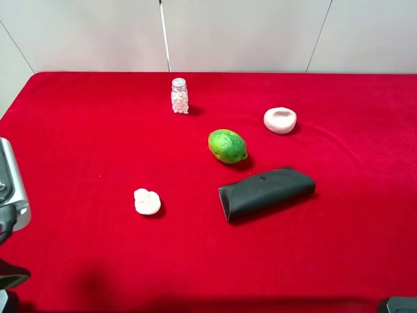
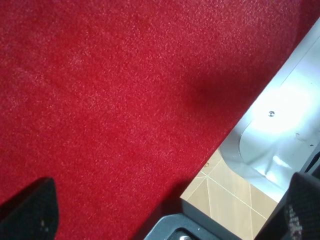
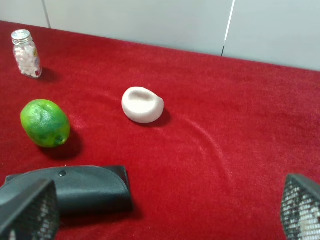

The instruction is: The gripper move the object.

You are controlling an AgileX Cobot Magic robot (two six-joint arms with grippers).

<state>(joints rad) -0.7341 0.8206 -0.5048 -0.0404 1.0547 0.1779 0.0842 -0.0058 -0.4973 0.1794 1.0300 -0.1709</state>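
The object, a green lime-like fruit [image 1: 227, 145], lies near the middle of the red table, just behind a dark rolled pouch [image 1: 266, 193]. In the right wrist view the fruit [image 3: 45, 123] lies ahead and off to one side of my right gripper [image 3: 165, 212]. That gripper is open, with its mesh fingertips [image 3: 30, 212] wide apart and nothing between them. My left gripper [image 2: 167, 210] hovers over the table's near left edge, also open and empty. Its silver plate [image 1: 10, 189] shows at the far left, well away from the fruit.
A small glass bottle of white pills [image 1: 179, 96] stands at the back. A white dish-shaped piece [image 1: 280, 120] lies right of the fruit. A small white knob [image 1: 146, 201] sits front left. Tan floor [image 2: 227, 192] shows past the table edge.
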